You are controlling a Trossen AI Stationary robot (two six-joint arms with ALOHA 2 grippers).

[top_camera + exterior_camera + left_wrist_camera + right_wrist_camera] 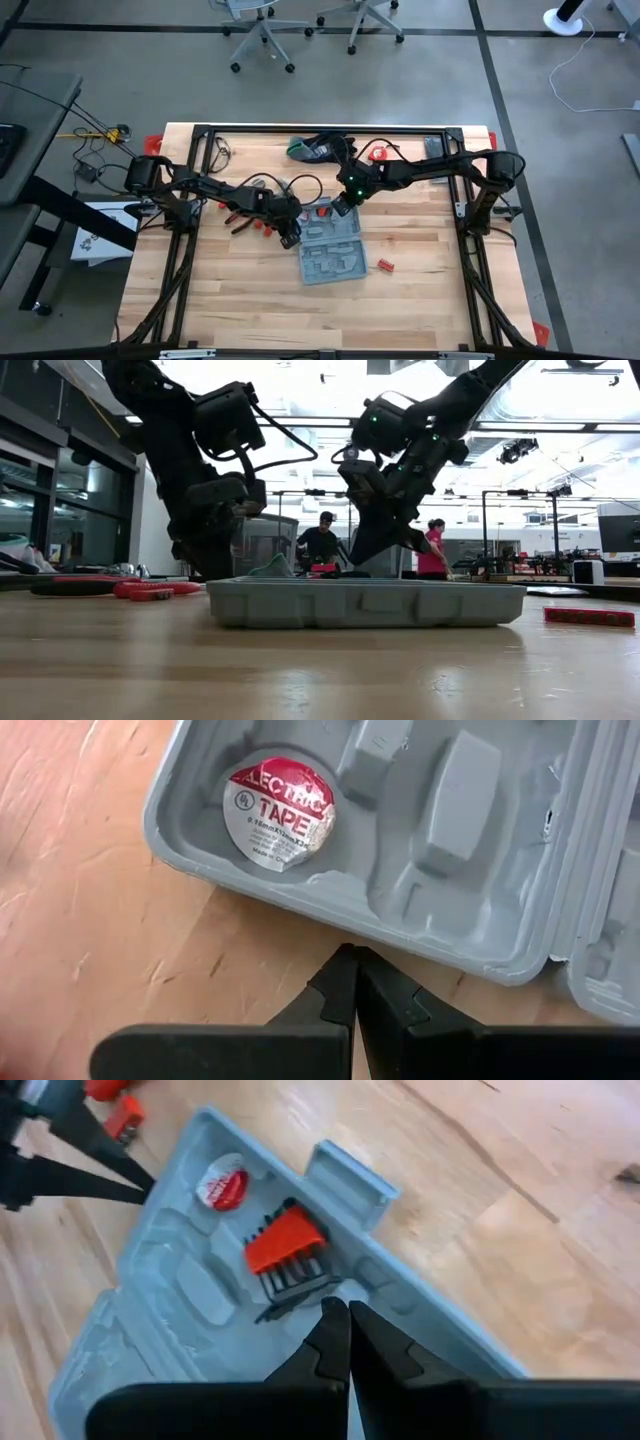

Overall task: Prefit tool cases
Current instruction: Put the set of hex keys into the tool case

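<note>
**A:** Start with the biggest thing. What are you looking at?

**B:** The wooden counter [420, 300], seen from above, with both dark arms reaching in toward its middle. People and office chairs show in the room beyond it.

**A:** And the tool case?

**B:** The grey-blue tool case [331, 252] lies open and flat near the middle of your counter, moulded recesses facing up. In the low view it sits level on the wood [365, 603].

**A:** Where is your left hand?

**B:** Your left hand [290, 238] hangs just beside the case's left edge. Its wrist view shows the two fingers pressed together, gripping nothing, over bare wood right at the case's rim [352, 975].

**A:** The right one?

**B:** Your right hand [343, 208] is over the far end of the case. Its fingers are also pinched together and empty [340, 1330], poised just above the tray.

**A:** What is in the case?

**B:** A red holder of hex keys [287, 1250] lies in one recess, just in front of your right fingertips. A roll of electrical tape [279, 813] with a red and white label fills a round recess in the corner nearest your left hand.

**A:** Anything smaller?

**B:** Red tools [248, 221] lie on the counter to the left of the case, one small red piece [385, 265] just to its right, and black-and-green gloves [312, 148] at the far edge.
</note>
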